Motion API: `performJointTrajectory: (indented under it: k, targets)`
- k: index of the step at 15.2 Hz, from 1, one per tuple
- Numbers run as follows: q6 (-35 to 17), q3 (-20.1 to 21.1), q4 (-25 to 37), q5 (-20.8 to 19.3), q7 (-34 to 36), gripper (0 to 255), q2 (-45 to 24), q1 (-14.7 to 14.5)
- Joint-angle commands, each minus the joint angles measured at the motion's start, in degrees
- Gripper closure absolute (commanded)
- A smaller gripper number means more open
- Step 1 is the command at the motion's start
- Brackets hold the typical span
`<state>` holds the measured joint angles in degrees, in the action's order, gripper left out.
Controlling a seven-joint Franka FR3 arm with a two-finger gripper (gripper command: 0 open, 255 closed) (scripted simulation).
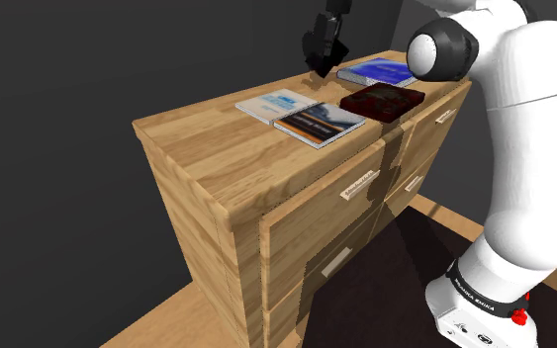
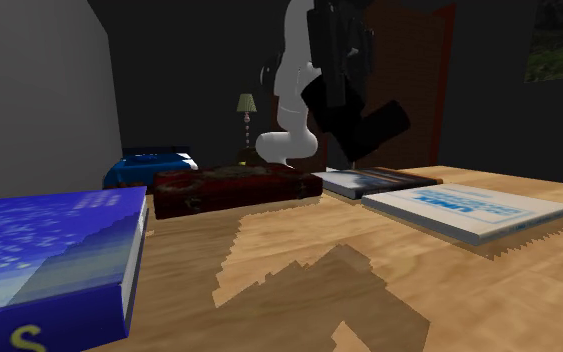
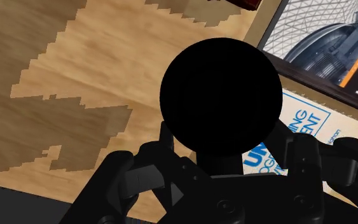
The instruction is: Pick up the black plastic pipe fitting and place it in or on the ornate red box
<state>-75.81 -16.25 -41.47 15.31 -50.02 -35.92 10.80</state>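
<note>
Black pipe fitting (image 3: 222, 95) sits closest to the wrist lens, a round black mass clasped between the two fingers of the claw (image 1: 321, 57). Claw clenched on it, held in the air above the wooden dresser (image 1: 217, 158), clear of the top. Beneath it: bare wood and the edge of a white book (image 3: 304, 121) with blue lettering; a dark-cover book (image 3: 327, 51) lies just beside that. Dark red box (image 1: 383, 99) rests flat on the dresser, between the dark-cover book and a blue book (image 1: 377, 71). Fitting apart from the box
</note>
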Motion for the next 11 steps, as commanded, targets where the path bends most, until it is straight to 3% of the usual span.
performJointTrajectory:
  k: [1, 2, 4, 11]
  targets:
    - [4.2, 0.5, 7.5, 0.7, 0.7, 255, -3.3, 1.5]
    - [0.3, -0.4, -2.0, -0.3, -1.0, 255, 2.2, 0.2]
    - [-3.3, -1.6, -12.2, -1.6, -3.4, 255, 8.4, -0.5]
    - [-8.9, -4.4, -31.0, -4.9, -10.4, 255, 21.2, 0.7]
